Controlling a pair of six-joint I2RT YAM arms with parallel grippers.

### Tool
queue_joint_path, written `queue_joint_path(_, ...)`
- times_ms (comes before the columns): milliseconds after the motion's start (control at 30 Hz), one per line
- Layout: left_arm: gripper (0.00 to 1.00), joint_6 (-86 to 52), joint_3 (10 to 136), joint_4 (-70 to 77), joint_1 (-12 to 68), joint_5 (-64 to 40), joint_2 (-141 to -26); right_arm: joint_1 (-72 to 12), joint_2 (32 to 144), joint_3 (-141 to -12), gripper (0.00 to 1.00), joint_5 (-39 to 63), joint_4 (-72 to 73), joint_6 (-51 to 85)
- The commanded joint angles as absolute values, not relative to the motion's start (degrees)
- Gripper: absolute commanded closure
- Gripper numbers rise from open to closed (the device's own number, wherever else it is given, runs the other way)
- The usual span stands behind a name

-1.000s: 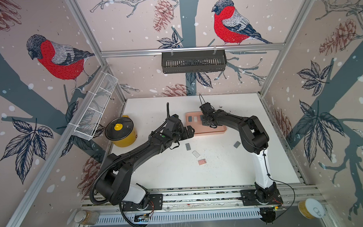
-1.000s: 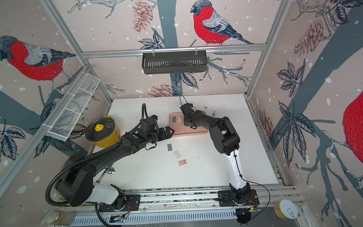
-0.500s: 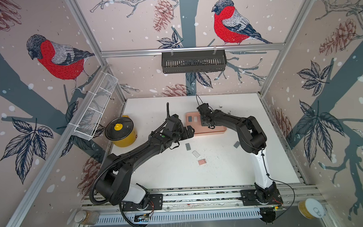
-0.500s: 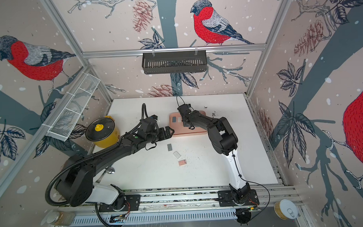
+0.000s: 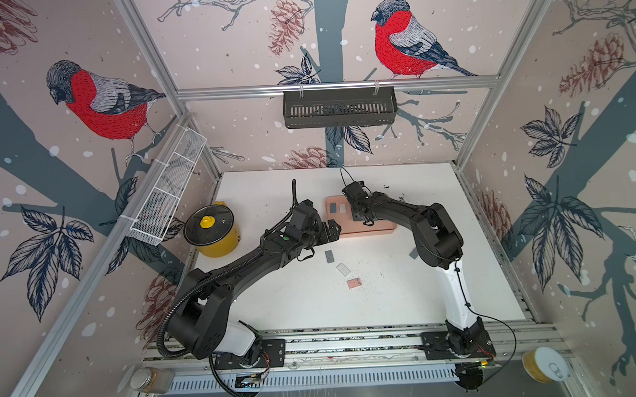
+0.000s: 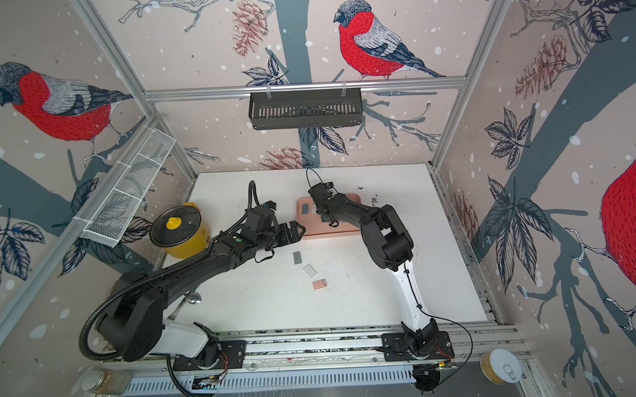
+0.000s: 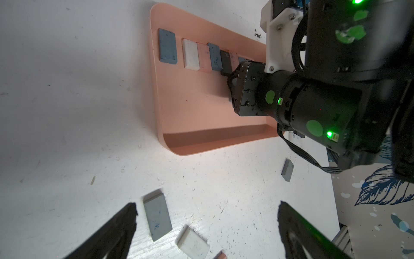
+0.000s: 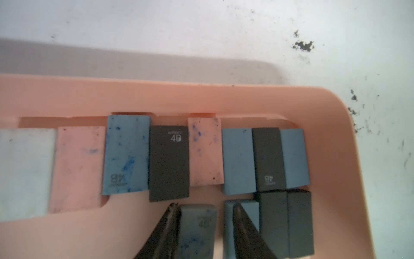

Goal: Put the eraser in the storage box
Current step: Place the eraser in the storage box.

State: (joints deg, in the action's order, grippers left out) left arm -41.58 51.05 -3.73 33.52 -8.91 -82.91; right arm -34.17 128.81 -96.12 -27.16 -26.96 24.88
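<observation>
Eraser [image 8: 198,226], grey-blue 4B: lying in storage box [image 8: 156,98] between right fingers [image 8: 244,231], which are slack with a gap on one side | left fingers [image 7: 116,228] wide, empty | judged to do: loose erasers [image 5: 343,269] on surface [image 5: 385,306] near left fingers.

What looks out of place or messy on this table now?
Dark crumbs are scattered on the white table near the storage box, and loose erasers lie at odd angles outside it.
</observation>
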Motion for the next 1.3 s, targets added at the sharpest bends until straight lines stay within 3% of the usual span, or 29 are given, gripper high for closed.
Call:
queue_joint_path(0,0.03,-41.11,51.27,-3.18,33.49,-8.70,-82.79,-34.39,128.98,-96.16,0.59,-29.65,-28.85,24.52)
queue_joint_path(500,0.03,-41.15,51.44,-3.22,33.49,-8.79,-83.10,-34.74,127.57,-96.46,0.56,-29.24,-27.95,22.11)
queue_joint_path(867,0.03,-38.93,56.83,-11.86,33.29,-5.08,-83.91,-33.73,117.49,-94.28,0.38,-20.12,-25.83,23.45)
queue_joint_path(1267,0.03,-34.59,64.40,-23.70,33.13,-1.69,-89.16,-22.68,100.26,-79.16,0.18,-9.38,-22.82,23.46)
